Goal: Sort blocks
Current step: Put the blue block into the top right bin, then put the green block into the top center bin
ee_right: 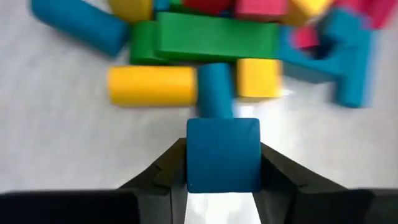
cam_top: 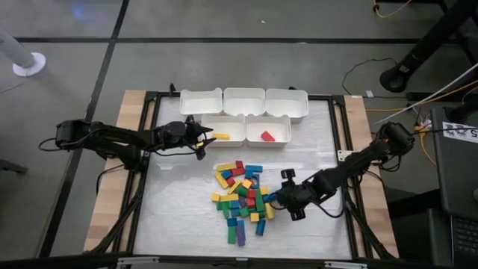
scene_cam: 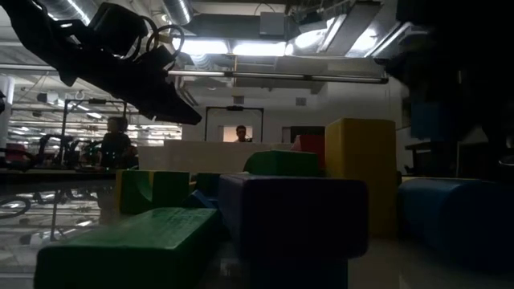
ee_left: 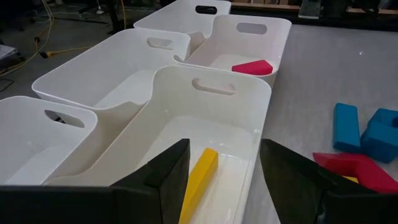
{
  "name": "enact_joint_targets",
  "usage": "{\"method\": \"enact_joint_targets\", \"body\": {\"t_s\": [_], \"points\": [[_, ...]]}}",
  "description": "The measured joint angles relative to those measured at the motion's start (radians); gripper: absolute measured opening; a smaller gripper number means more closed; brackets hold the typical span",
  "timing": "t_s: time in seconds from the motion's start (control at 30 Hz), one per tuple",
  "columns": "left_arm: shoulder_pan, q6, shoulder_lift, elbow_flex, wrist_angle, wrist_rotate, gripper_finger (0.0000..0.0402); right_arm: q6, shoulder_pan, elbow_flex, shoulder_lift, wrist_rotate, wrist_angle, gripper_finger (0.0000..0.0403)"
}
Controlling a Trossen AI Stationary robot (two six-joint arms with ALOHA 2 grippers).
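— Where are your grippers?
— My right gripper [ee_right: 222, 163] clamps a blue block [ee_right: 222, 155] at the edge of the pile of blocks [cam_top: 243, 198] on the white tabletop [cam_top: 179, 217]. My left gripper [ee_left: 224, 168] hangs spread over a bin [ee_left: 249, 118] holding a yellow block [ee_left: 200, 177].
— And the room?
— Grey floor [cam_top: 224, 19], cables, ceiling lights [scene_cam: 241, 48]; a person [scene_cam: 241, 134] by a far doorway.

bins [ee_left: 205, 106] look like glossy smooth white plastic, blocks [ee_right: 222, 155] matte and painted-looking, table edge [cam_top: 127, 142] is bare light wood
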Motion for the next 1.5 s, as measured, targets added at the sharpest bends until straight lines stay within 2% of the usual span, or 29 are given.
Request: {"method": "enact_joint_targets", "body": {"t_s": [0.23, 0.37, 0.53, 0.87, 1.03, 1.3, 1.5], "points": [[-0.001, -0.016, 0.000, 0.000, 0.002, 0.000, 0.0183, -0.096, -0.069, 0.078, -0.030, 0.192, -0.209, 0.0139], [-0.001, -0.072, 0.000, 0.000, 0.004, 0.000, 0.0183, -0.210, -0.159, 0.116, -0.030, 0.246, -0.289, 0.0138], [-0.001, -0.102, 0.000, 0.000, 0.005, 0.000, 0.0183, -0.392, -0.307, 0.147, -0.030, 0.277, -0.307, 0.0138], [-0.001, -0.101, 0.000, 0.000, 0.004, 0.000, 0.0183, -0.724, -0.675, 0.173, -0.030, 0.279, -0.232, 0.0138], [-0.004, -0.129, 0.000, 0.000, 0.004, 0.000, 0.0183, -0.836, -0.843, 0.173, -0.030, 0.273, -0.156, 0.0138], [-0.060, -0.145, 0.000, 0.000, 0.004, 0.001, 0.0183, -0.865, -1.031, 0.173, -0.018, 0.080, -0.085, 0.0167], [-0.125, -0.148, 0.000, 0.000, 0.009, 0.000, 0.0183, -0.866, -1.103, 0.173, -0.014, 0.030, -0.055, 0.0177]]}}
